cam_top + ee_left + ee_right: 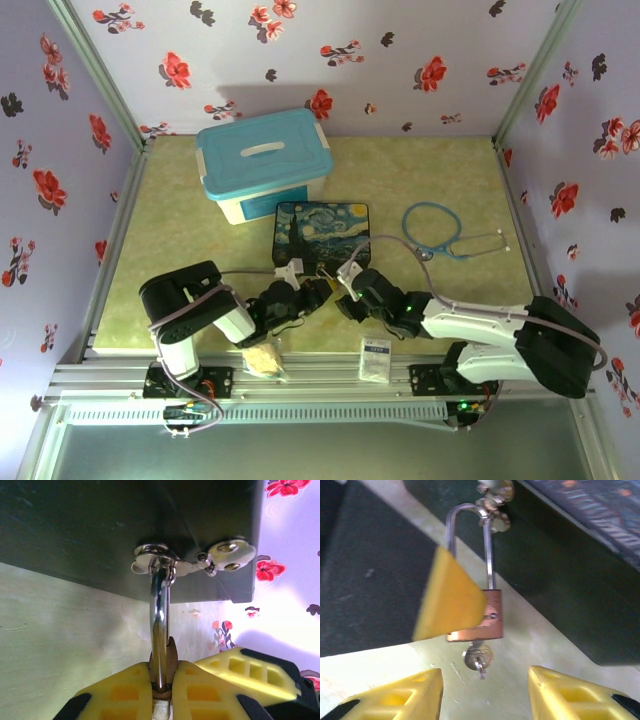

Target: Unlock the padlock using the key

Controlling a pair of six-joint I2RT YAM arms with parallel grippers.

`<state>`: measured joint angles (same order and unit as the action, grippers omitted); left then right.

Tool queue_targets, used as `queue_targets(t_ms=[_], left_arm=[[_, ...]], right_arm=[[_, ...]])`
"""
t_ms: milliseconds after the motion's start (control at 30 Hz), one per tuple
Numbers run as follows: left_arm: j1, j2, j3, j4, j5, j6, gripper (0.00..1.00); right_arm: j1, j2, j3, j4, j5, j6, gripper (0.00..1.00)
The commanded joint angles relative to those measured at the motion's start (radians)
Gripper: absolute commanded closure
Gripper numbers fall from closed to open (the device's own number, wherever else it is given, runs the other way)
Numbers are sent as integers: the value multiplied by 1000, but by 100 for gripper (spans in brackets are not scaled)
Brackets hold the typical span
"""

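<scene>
The small brass padlock [492, 612] hangs by its silver shackle [490, 555] from the hasp [197, 560] of the Starry-Night box [322, 232]. My left gripper [167, 680] is shut on the padlock body [174, 655], and one of its yellow fingers [447, 600] covers the body's left half in the right wrist view. The tiny grey key [478, 656] sticks out of the bottom of the padlock. My right gripper [485, 695] is open just short of the key, its fingers apart on either side and not touching it. In the top view the two grippers [305, 293] [348, 297] meet at the box's front edge.
A white tub with a blue lid [262, 160] stands behind the box. A blue stethoscope [440, 230] lies to the right. A white sachet [376, 358] and a crumpled yellowish wrapper [262, 358] lie at the near table edge.
</scene>
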<state>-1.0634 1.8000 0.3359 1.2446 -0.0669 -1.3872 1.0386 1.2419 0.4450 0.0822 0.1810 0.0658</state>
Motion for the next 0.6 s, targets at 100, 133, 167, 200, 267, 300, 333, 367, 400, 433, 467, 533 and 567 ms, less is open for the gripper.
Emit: queue_targets(t_ms=[100,133,167,200,267,300,333,367,400,433,467,533,567], left_arm=[[-6,-33,-17,61,-8,-6,100],[-6,-33,-19,61,-8,-7,100],[-6,-34,-19,61,-5,-7,100],[-6,-33,-18,61,-1,-12,100],[-8,-34,-10,61,10,-16,100],[-11,-38,-7,61,10,-16,100],[-12,-40,-7,60,11,-15,100],[-12,-42,-7,59,11,-13,100],[-13,-39,-10,60,10,-18,100],[-12,-36,-11,60,10,-20,100],[-13,-33,-13,60,9,-22,100],[-13,-30,-14,61,11,-25,100],[-14,-30,-15,61,10,-26,100]], right_arm=[[57,89,24,68,96,-119,53],[66,105,24,77,129,-126,54],[73,117,22,92,161,-132,55],[79,132,19,114,207,-139,57],[93,170,28,138,280,-156,61],[103,195,42,137,321,-166,66],[109,212,54,136,353,-172,69],[112,236,65,138,366,-178,72],[112,253,75,139,362,-183,76],[115,267,84,137,358,-184,79],[119,277,94,136,357,-175,82],[120,282,94,153,332,-159,84],[119,280,89,167,323,-154,85]])
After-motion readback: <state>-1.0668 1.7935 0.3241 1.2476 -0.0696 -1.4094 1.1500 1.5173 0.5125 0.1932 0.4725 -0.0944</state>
